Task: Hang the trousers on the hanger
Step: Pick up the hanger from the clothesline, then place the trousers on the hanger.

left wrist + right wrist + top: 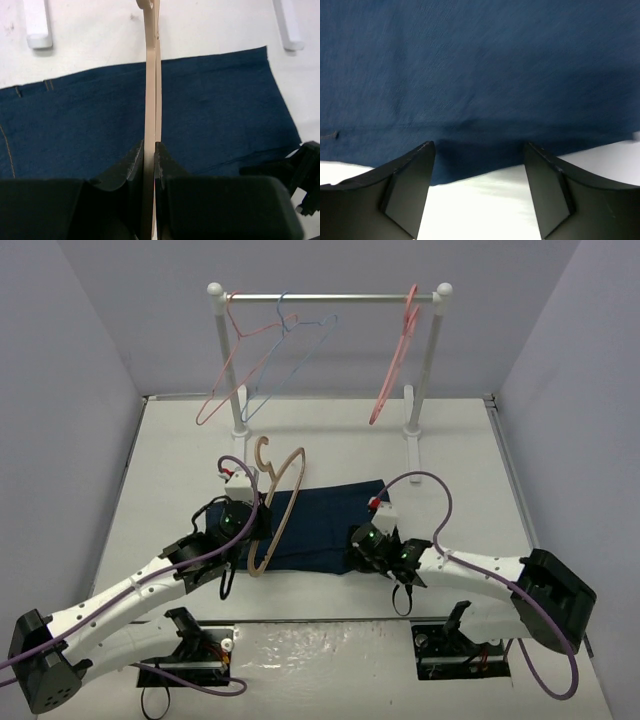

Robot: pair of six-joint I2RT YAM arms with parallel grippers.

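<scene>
The left claw (150, 150) was clamped on the hanger (152, 90), holding it upright over the trousers (225, 110), which lay flat on the table (180, 460). The right claw (479, 155) stood apart, straddling the cloth's near edge, apparently to pinch it and lift it towards the hanger.

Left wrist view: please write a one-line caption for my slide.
Left gripper shut on the tan hanger, seen edge-on over the navy trousers spread on the white table.
</scene>
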